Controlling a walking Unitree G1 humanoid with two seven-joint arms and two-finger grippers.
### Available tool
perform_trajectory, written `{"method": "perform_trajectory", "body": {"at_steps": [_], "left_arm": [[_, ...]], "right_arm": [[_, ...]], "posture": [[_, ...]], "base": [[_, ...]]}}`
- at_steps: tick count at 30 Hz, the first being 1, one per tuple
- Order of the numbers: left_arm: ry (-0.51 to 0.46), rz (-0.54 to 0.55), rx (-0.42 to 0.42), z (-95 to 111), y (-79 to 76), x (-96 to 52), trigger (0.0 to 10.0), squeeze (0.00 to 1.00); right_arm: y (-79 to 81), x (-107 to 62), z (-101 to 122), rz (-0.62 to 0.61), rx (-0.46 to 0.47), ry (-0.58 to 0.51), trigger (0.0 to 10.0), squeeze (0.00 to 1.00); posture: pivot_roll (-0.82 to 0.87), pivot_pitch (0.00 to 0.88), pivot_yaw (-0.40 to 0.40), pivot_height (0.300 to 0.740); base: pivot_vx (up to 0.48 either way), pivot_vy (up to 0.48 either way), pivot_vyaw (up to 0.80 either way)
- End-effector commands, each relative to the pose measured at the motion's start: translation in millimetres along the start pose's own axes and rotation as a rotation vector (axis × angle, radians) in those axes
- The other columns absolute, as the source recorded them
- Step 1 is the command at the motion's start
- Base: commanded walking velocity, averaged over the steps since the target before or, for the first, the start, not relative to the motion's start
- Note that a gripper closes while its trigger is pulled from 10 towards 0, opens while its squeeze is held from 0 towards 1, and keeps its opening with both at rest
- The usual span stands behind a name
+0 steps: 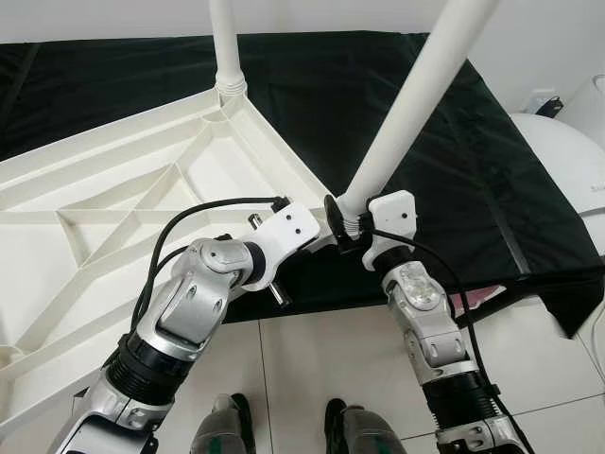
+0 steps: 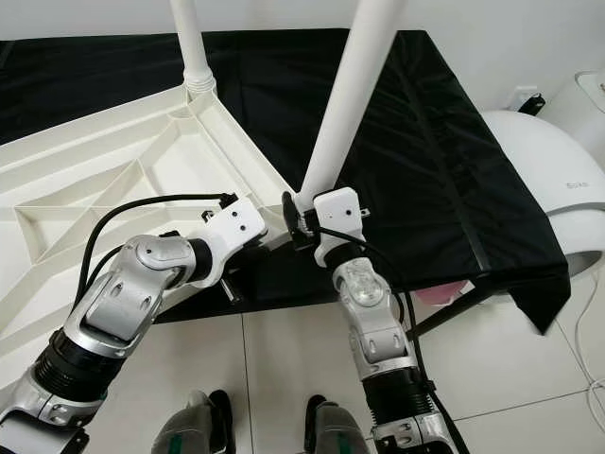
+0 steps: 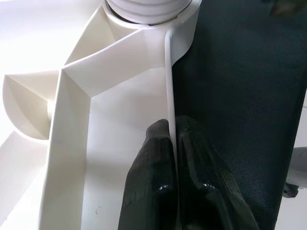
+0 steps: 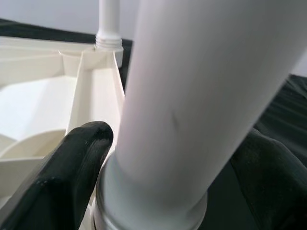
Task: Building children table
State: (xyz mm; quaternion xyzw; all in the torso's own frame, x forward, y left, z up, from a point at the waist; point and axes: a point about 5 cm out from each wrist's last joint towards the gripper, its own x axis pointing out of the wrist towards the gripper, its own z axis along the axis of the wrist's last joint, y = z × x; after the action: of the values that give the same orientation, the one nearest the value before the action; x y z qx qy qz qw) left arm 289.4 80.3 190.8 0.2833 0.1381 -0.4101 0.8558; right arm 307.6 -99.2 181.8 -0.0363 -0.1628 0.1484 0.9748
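Black cloth [image 1: 444, 142] underlies tabletop [image 1: 113, 189]; left hand [image 3: 172, 143] pinches its rim, right hand [image 4: 158, 163] is open around leg [image 1: 416, 104].

Black cloth-covered table [image 1: 454, 142] is carrying the white tabletop [image 1: 104, 208], lying upside down w/ ribbed underside facing up, its near edge overhanging the cloth toward the tiled floor [image 1: 312, 369]. Two white legs [image 1: 416, 104] are standing up from the tabletop's corners.
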Motion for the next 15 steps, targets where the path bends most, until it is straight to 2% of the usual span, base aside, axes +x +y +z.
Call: {"method": "perform_trajectory", "body": {"at_steps": [1, 15], "left_arm": [[-0.038, 0.093, 0.027, 10.6, 9.7, -5.1, 10.0, 0.0], [-0.04, 0.096, 0.029, 11.5, 11.0, -5.4, 10.0, 0.0]], "right_arm": [[-2.7, -3.3, -0.3, -0.002, 0.011, -0.003, 10.0, 0.0], [0.8, -1.5, 0.4, 0.051, 0.038, 0.002, 10.0, 0.0]], "posture": [[-0.1, 0.209, -0.027, 0.74], [-0.1, 0.21, -0.026, 0.74]], "base": [[0.0, 0.0, 0.0], [0.0, 0.0, 0.0]]}}
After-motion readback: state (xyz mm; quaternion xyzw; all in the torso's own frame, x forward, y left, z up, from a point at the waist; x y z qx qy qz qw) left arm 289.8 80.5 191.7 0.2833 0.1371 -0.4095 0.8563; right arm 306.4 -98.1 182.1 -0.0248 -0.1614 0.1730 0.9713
